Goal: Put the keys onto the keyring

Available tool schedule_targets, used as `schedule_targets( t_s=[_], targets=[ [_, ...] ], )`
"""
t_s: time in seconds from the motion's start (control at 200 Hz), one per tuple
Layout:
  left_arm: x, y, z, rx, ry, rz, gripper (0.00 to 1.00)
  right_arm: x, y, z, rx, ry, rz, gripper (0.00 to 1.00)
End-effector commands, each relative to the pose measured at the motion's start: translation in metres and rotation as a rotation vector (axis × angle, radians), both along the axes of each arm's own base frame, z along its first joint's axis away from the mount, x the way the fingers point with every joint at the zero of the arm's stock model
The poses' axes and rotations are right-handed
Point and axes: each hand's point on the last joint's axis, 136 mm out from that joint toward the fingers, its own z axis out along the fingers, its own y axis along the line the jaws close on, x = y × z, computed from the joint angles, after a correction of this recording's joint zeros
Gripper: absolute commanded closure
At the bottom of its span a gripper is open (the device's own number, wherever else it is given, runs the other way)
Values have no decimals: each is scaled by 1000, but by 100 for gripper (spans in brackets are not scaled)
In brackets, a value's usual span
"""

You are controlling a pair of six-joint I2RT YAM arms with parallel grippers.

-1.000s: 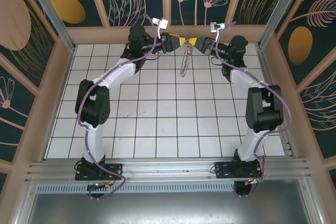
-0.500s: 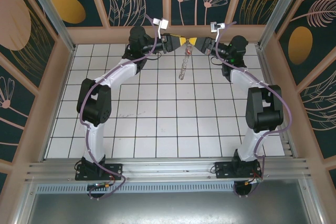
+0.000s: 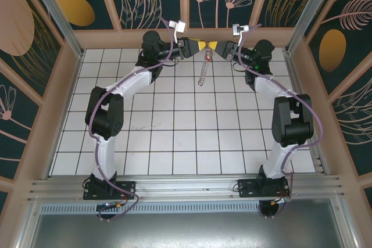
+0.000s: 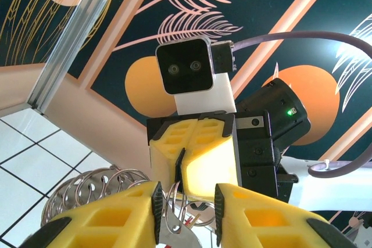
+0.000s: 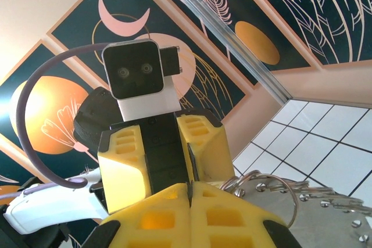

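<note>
Both arms are up over far-centre of the table (image 3: 174, 121), tips facing, almost touching.

R gripper (image 3: 214, 46): fingers pressed tight, no gap visible. The keyring (image 3: 203, 69) hangs from its tips, seen edge-on, between the two arms.

L gripper (image 3: 199, 45): narrow gap btwn its fingers (image 4: 116, 220). Some of the keyring's metal loops (image 4: 96, 187) sit in that gap, the rest bunched to one side. We cannot tell whether the L pads pinch them.

Keyring (image 3: 203, 71) with silvery loops, vertical (edge-on), aloft.
</note>
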Motion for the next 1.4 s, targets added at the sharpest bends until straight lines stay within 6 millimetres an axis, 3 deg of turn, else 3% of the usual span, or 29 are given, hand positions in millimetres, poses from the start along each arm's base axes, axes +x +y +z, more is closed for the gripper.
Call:
schedule_targets(
  t_s=[0.0, 0.636, 0.931, 1.036, 1.141, 1.271, 1.391],
  targets=[
    [-2, -1, -4, -14, -15, -23, 69, -8, 3, 30, 21, -113, 17, 100],
    [-11, -11, -8, -19, -15, -59, 76, -6, 10, 27, 23, -106, 29, 100],
    [-11, -12, -3, -49, -16, -63, 89, -7, 11, 21, 16, -96, 34, 100],
    [-13, -13, 0, -64, -21, -69, 100, -7, 11, 19, 12, -92, 34, 100],
    [-13, -12, 2, -77, -22, -57, 100, -4, 8, 19, 11, -78, 23, 100],
    [-12, -10, 5, -86, -17, -35, 100, -3, -10, 24, 30, -81, -31, 67],
    [-12, -7, 6, -93, -10, -17, 100, -9, -28, 28, 52, -84, -73, 57]
  ],
)
